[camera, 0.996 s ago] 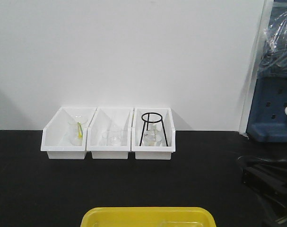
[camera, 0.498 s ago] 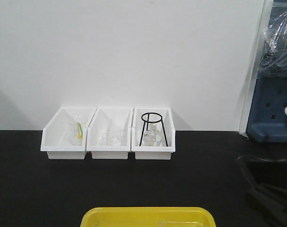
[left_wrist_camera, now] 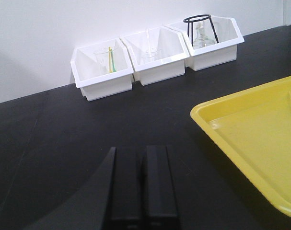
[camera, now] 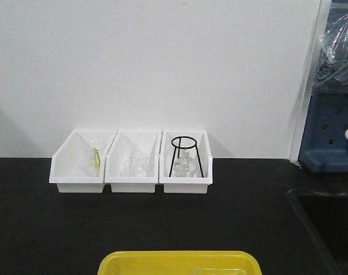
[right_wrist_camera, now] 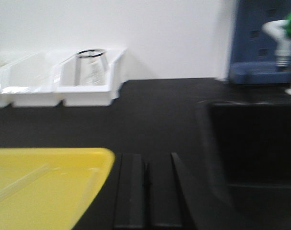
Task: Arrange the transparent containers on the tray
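Note:
The yellow tray (camera: 174, 255) lies at the near edge of the black counter, its far rim showing in the front view. In the right wrist view a clear test tube (right_wrist_camera: 20, 184) lies slanted inside the tray (right_wrist_camera: 64, 151); a second tube cannot be made out. My right gripper (right_wrist_camera: 145, 157) is shut and empty, low over the counter just right of the tray's corner. The left gripper (left_wrist_camera: 141, 149) is shut and empty too, above bare counter to the left of the tray (left_wrist_camera: 241, 92). Neither gripper appears in the front view.
Three white bins (camera: 131, 163) stand in a row against the back wall holding glassware; the right one has a black ring stand (camera: 184, 153). A recessed black sink (right_wrist_camera: 250, 143) opens at the right, with a blue unit (camera: 328, 137) behind it.
The right arm, seen at the lower right of the front view one second ago, has sunk out of that view. The tray and bins have not moved.

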